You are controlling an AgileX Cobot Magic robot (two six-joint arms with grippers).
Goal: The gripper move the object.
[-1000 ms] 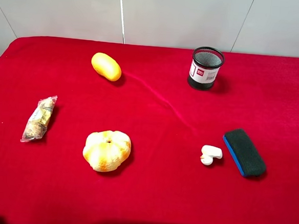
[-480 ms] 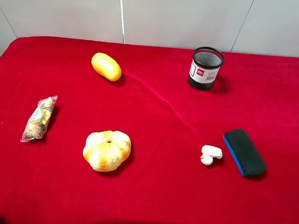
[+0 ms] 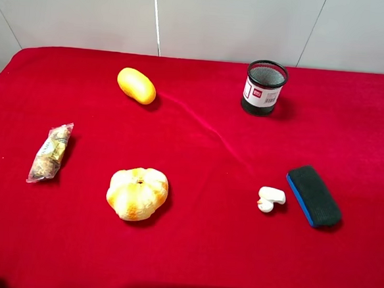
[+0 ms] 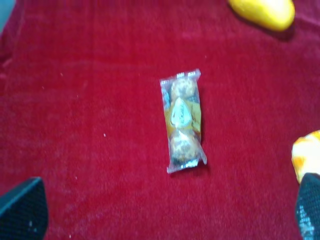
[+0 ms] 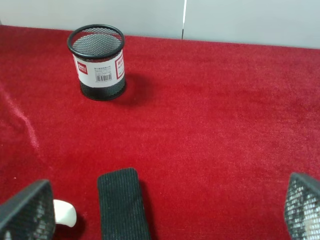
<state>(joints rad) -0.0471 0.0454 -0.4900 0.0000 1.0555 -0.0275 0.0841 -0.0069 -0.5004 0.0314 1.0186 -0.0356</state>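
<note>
Lying untouched just beside the eraser (image 3: pixel 313 195), the object (image 3: pixel 270 198) sits below the right gripper's (image 5: pixel 165 210) wide-spread fingers (image 5: pixel 27 210).

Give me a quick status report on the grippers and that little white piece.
Both grippers open, empty, at the near edge. White piece untouched on the red cloth, just beside the eraser. Nothing blocking it.

White object (image 3: pixel 270 198), red cloth (image 3: pixel 198 250)

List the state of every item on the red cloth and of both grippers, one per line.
white mushroom piece: lying on its side, beside the eraser, not gripped
eraser: lying flat
mesh cup: upright, inside hidden
yellow fruit: resting free
pumpkin: sitting, stem hole up
snack packet: sealed, flat
left gripper: open, empty
right gripper: open, empty
</note>
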